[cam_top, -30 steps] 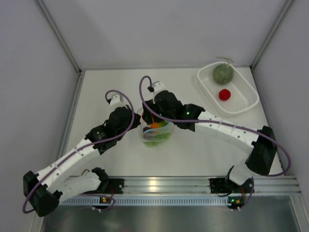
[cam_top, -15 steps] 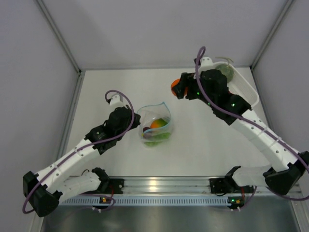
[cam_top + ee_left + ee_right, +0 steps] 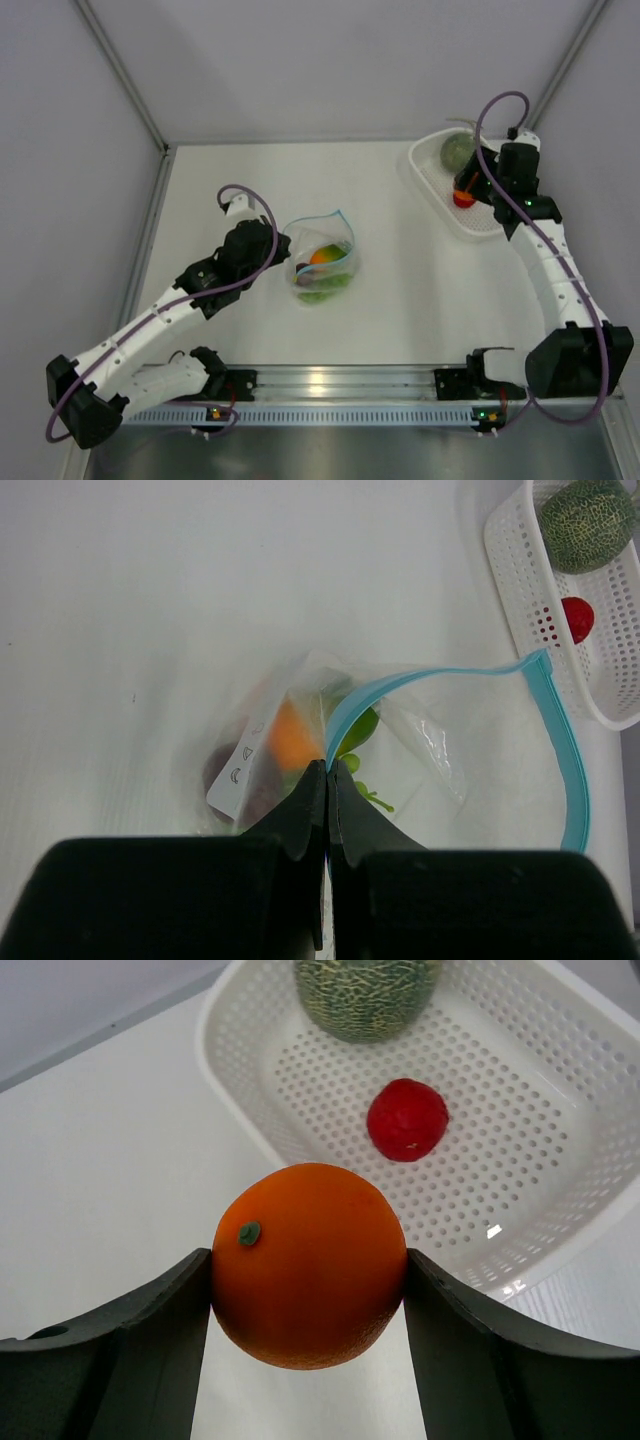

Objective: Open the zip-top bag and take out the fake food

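Note:
The clear zip-top bag lies open at mid-table, its light blue zip strip curving wide. My left gripper is shut on the strip at the bag's left rim. Inside the bag I see fake food: an orange piece, a leafy green piece and a dark red piece. My right gripper is shut on an orange ball, hanging just above the near-left rim of the white basket. In the top view that gripper hovers over the basket's middle.
The white perforated basket stands at the back right and holds a grey-green melon and a red ball. Enclosure walls close in the table at left, back and right. An aluminium rail runs along the near edge.
My right arm has lifted the orange ball out of the bag and swung it right to the basket. The left gripper and the bag have stayed put.

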You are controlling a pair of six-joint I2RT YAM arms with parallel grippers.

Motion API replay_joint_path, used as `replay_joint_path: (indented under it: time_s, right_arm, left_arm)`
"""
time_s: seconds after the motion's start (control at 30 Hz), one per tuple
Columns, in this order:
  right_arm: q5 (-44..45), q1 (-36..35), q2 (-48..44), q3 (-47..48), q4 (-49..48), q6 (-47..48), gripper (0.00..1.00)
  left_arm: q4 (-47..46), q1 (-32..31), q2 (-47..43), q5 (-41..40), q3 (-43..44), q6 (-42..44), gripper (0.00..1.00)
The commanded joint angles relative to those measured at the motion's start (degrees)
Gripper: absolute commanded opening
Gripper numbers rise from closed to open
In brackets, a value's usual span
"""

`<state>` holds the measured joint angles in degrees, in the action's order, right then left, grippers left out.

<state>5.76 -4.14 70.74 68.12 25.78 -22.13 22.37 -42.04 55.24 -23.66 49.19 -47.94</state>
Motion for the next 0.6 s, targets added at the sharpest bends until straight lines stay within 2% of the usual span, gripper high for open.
replay_joint_path:
  time_s: [0.0, 0.1, 0.23, 0.47, 0.53, 0.57]
  right_arm:
    - [-1.5, 6.8, 4.4, -0.3, -5.4, -1.9, 0.49]
    - [-3.6, 11.3, 9.3, 0.5, -6.8, -3.2, 0.49]
    - [0.6, 12.8, 15.3, 2.7, -6.6, -2.9, 0.51]
    - [2.5, 14.9, 24.8, 7.0, -7.1, -3.4, 0.54]
    - [3.3, 15.3, 27.7, 8.3, -6.1, -3.0, 0.57]
    - [3.6, 15.3, 28.8, 9.2, -5.7, -2.8, 0.64]
  left_arm:
    - [-0.4, 0.2, -0.4, -0.8, 3.1, 1.1, 0.00]
    - [-0.2, 0.2, -0.7, -0.8, 2.9, 1.4, 0.00]
    - [0.1, 0.2, -1.3, -0.8, 2.2, 1.2, 0.00]
    - [0.7, 0.2, -1.3, 0.8, 2.1, 1.8, 0.00]
    - [0.7, 0.2, -1.3, 1.4, 2.2, 1.7, 0.00]
    - [0.7, 0.2, -1.2, 1.8, 2.5, 1.7, 0.00]
